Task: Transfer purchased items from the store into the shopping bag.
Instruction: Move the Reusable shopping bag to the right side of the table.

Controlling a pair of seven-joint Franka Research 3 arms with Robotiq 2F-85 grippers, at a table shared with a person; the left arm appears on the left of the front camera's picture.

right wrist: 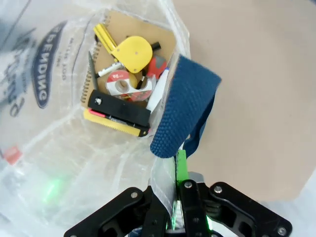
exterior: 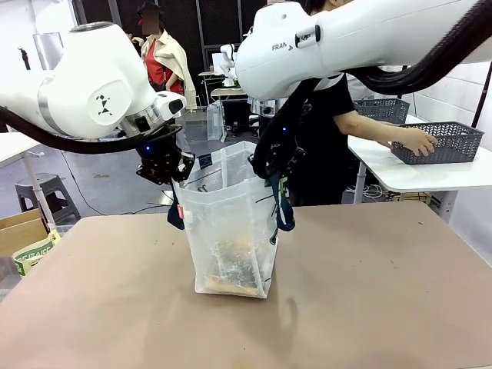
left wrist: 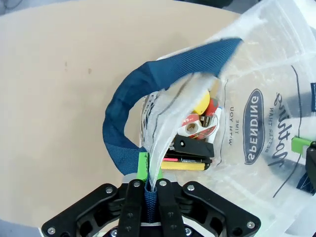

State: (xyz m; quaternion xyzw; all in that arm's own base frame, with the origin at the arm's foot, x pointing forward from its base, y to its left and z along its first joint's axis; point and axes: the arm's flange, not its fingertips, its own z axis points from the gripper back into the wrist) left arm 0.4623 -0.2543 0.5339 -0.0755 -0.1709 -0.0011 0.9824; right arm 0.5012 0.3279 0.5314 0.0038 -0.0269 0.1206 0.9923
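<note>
The shopping bag (exterior: 231,223), clear plastic with navy strap handles, stands upright on the brown table, held open between my two grippers. My left gripper (exterior: 178,173) (left wrist: 148,185) is shut on the bag's rim at a handle's base. On the opposite rim my right gripper (exterior: 278,173) (right wrist: 174,190) is shut beside the other navy handle (right wrist: 185,108). Purchased items lie at the bag's bottom: a yellow tape measure (right wrist: 134,53), a tape roll (right wrist: 123,84), a black stapler (right wrist: 118,109) and a tan notebook (right wrist: 148,29). The store basket (exterior: 442,142) sits on a white side table, a person's hand (exterior: 415,141) on it.
The white side table (exterior: 415,175) stands beyond the brown table's far right corner, with a second grey basket (exterior: 382,109) behind it. A cardboard box (exterior: 19,231) sits off the left edge. The brown tabletop (exterior: 369,300) is bare around the bag.
</note>
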